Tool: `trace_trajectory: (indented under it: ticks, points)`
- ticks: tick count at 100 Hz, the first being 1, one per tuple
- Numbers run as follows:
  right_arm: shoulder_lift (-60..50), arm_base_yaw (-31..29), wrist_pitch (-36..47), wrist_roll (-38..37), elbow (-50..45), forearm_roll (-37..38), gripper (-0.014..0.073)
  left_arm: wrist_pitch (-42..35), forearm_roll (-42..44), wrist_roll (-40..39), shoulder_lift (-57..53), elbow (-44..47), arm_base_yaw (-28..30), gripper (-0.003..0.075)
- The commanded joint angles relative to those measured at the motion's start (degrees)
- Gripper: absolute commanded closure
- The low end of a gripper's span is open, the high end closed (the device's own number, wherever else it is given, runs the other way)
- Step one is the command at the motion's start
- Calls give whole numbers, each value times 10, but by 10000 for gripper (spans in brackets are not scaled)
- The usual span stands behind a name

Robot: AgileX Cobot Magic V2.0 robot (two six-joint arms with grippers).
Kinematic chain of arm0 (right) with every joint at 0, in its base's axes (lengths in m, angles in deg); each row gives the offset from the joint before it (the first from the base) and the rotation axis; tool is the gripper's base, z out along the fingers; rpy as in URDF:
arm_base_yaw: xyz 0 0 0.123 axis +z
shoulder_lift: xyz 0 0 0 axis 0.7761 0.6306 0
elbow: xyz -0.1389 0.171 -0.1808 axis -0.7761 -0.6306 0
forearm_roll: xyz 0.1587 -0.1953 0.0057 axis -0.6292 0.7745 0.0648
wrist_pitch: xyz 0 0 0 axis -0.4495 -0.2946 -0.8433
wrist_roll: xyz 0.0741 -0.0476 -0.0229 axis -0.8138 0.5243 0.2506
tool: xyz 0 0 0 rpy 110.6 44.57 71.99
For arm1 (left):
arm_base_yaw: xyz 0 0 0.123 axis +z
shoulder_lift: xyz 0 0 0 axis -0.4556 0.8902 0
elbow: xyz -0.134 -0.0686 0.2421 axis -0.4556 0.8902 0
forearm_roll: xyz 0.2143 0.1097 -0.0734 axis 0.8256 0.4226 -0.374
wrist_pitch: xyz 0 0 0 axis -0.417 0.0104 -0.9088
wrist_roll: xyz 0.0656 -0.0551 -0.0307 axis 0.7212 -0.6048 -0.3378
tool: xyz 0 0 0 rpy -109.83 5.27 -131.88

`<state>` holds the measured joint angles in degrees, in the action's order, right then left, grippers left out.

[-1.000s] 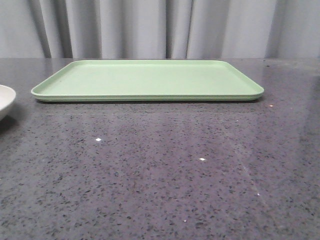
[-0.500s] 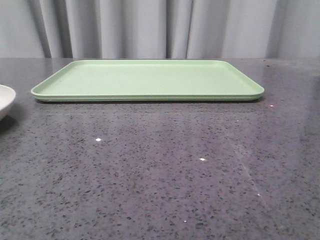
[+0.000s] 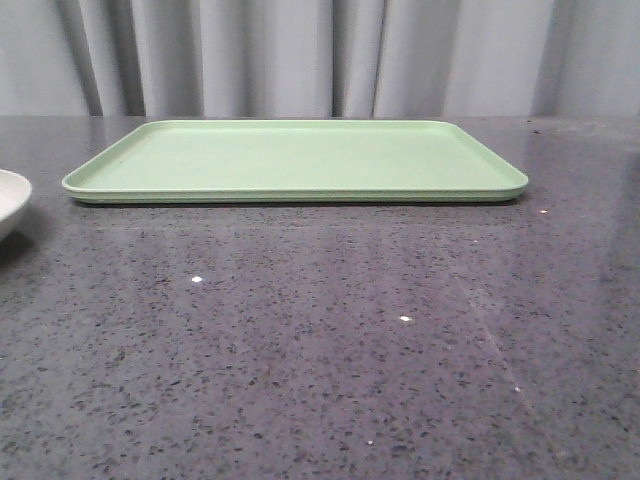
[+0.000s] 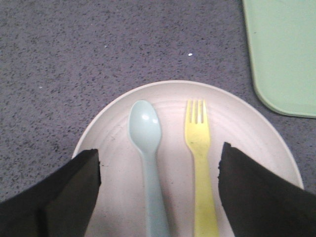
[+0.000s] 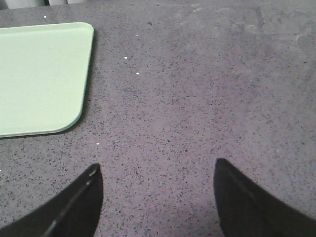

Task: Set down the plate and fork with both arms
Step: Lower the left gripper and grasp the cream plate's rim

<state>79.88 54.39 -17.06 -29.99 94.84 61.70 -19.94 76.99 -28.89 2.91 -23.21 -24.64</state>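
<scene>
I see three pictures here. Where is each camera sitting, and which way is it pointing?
Front view: low at the table's near edge, facing forward at the tray and curtain; no robot parts show.
Left wrist view: on the left arm, looking down past the open left hand at the plate holding fork and spoon.
Right wrist view: on the right arm, looking down past the open right hand at bare table.
All three share the green tray.

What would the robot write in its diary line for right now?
left gripper: open over plate | fork and spoon: in plate | right gripper: open over table | tray: bare
</scene>
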Motion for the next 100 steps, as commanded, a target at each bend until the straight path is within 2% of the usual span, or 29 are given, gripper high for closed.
trace_trajectory:
  ticks: [1, 31, 78, 100]
  points:
    - [7, -4, 38, 5, 19, 5, 104, -13, 7, -7, 6, -20, 20, 228]
    - [7, -4, 37, 5, 19, 5, 104, 41, 15, 23, 53, -20, 98, 228]
    - [7, -4, 37, 5, 19, 5, 104, 37, 15, 25, 162, -20, 102, 228]
    - [7, -4, 37, 5, 19, 5, 104, 28, 15, 35, 179, -20, 102, 230]
